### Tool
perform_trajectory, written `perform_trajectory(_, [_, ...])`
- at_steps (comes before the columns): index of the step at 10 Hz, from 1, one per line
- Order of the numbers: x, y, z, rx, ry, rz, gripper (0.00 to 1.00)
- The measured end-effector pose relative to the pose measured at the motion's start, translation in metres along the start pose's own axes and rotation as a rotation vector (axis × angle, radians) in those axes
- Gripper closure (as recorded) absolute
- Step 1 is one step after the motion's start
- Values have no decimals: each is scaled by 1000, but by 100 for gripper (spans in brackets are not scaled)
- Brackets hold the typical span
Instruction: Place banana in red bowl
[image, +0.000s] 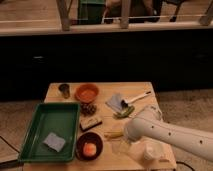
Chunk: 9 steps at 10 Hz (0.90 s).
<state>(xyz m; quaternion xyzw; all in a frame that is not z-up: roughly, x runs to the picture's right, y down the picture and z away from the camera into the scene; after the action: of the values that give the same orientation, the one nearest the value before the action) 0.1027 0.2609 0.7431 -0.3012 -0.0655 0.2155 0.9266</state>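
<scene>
The banana (114, 134) lies on the wooden table (107, 87), small and yellow, just right of a dark maroon bowl. The red bowl (87, 92) stands at the back of the table, orange-red and empty. My white arm (167, 134) reaches in from the right, and its rounded end hangs just right of the banana. My gripper (119, 145) points down at the table's front, right beside and a little below the banana. It holds nothing that I can see.
The maroon bowl (89, 145) holds an orange fruit. A green tray (42, 117) with a grey sponge (54, 141) fills the left side. A metal cup (64, 90), a dark cone (89, 108), a small block (91, 123), a grey cloth (116, 103) and a white-handled utensil (138, 97) lie mid-table.
</scene>
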Motion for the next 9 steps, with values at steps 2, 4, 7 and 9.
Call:
perform_trajectory(2, [-2, 0, 6, -6, 3, 2, 20])
perform_trajectory(4, [-1, 0, 11, -15, 10, 11, 20])
perform_trajectory(7, [0, 0, 20, -27, 17, 17, 20])
perform_trajectory(9, [3, 0, 25, -32, 21, 26, 20])
